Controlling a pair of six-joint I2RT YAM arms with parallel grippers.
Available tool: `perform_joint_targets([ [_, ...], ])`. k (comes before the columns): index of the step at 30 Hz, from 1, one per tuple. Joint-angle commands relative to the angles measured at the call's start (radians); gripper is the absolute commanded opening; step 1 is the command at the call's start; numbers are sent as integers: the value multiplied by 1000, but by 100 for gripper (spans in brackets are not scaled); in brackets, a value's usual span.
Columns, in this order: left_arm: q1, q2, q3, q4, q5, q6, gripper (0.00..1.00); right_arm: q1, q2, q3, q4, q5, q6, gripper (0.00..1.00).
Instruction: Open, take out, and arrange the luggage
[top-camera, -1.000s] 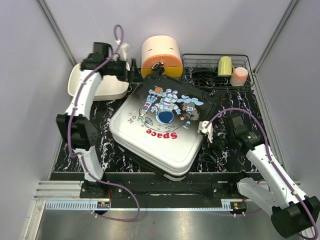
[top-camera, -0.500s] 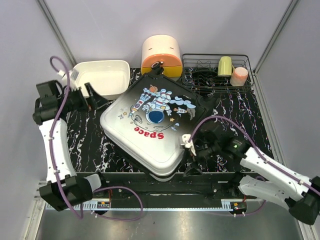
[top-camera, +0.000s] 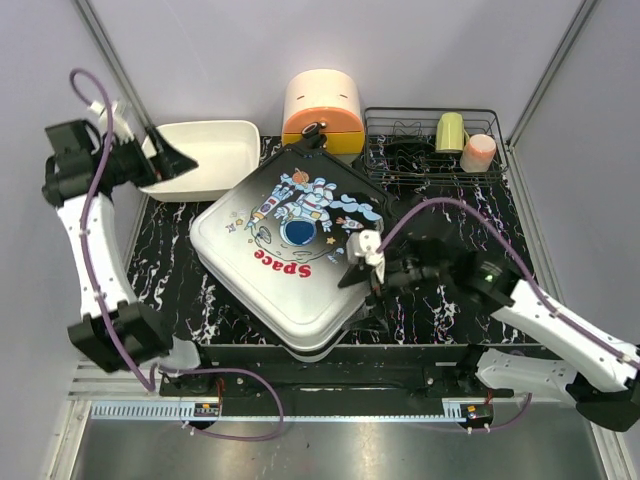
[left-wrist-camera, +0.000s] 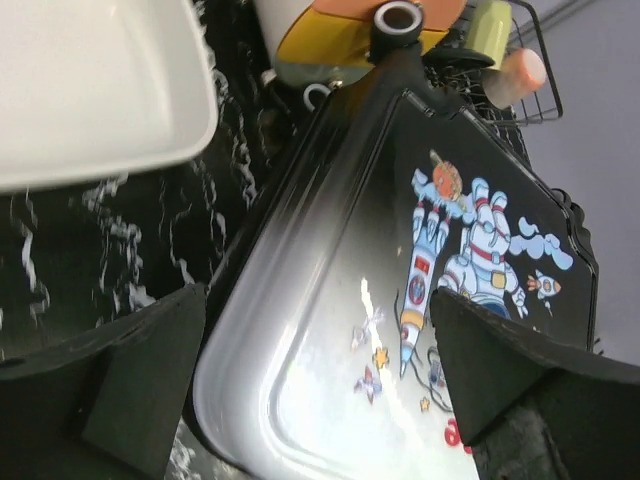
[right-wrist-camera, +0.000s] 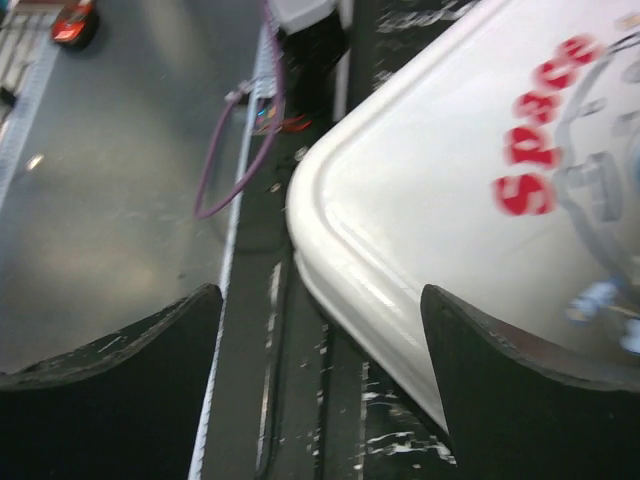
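Observation:
The luggage (top-camera: 285, 255) lies flat and closed on the black marbled table, astronaut picture and red "Space" lettering facing up, one corner toward the front edge. My left gripper (top-camera: 178, 160) hovers open at the far left, over the tray's left end, apart from the luggage. In its wrist view the luggage (left-wrist-camera: 400, 300) lies below the open left gripper (left-wrist-camera: 320, 390). My right gripper (top-camera: 352, 268) is open at the luggage's right side. The right wrist view shows the white luggage corner (right-wrist-camera: 450, 200) beneath the open right gripper (right-wrist-camera: 320, 380), with nothing clamped.
A white tray (top-camera: 210, 155) sits at the back left. Behind the luggage stands a cream-and-orange cylindrical box (top-camera: 322, 110). A wire rack (top-camera: 435, 165) at the back right holds a green cup (top-camera: 450, 130) and a pink cup (top-camera: 478, 152).
The luggage has slid and turned toward the left. My left arm swung out to the far left and up. My right gripper moved left onto the luggage's right side and its jaws widened.

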Motion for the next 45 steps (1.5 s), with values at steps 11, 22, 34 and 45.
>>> perform_joint_targets([
  [11,-430,577,517,170,-56,20,99,-567,58,318,-323,54,-15,95],
  [22,-622,606,322,110,52,183,75,-689,-77,-4,-451,130,-258,78],
  [34,-414,471,298,215,-25,54,87,-704,-46,-237,-288,198,-478,65],
  [45,-331,226,-17,353,-10,-13,87,-730,-215,-587,318,163,-299,51],
])
